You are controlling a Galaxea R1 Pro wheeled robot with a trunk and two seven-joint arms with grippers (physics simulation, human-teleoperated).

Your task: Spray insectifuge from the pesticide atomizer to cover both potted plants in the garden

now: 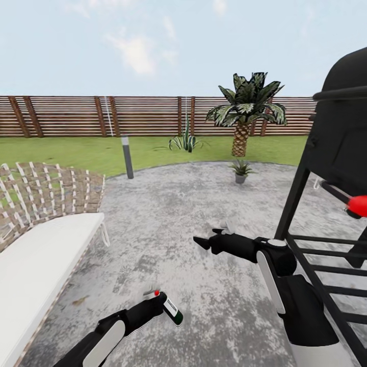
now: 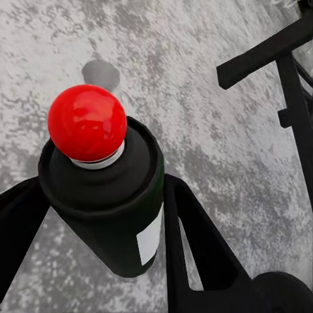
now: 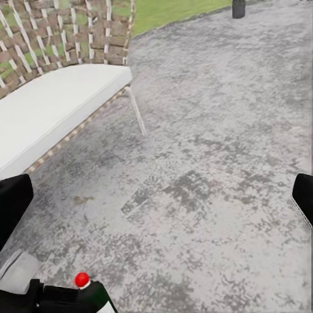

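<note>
**Atomizer clamped in left end effector, over the paving**

Left end effector (image 1: 153, 305) closed on the pesticide atomizer (image 1: 169, 309), low in the head view. Black fingers (image 2: 189, 228) pressed against both sides of the dark green body, white label facing one finger, red spray cap (image 2: 87, 122) jutting clear beyond the fingertips. Bottle tilted, held above grey stone paving (image 1: 168, 224). Right end effector (image 1: 211, 238) nearby, empty, spread wide in its wrist view, fingertips at opposite edges of that frame. One potted plant (image 1: 240, 171) well apart, at the far edge of the paving, before the palm (image 1: 248, 109). Black grill stand (image 1: 331, 204) at the right, white cushioned lounger (image 1: 41, 255) at the left, brown slat fence (image 1: 76, 115) behind the lawn.
</note>
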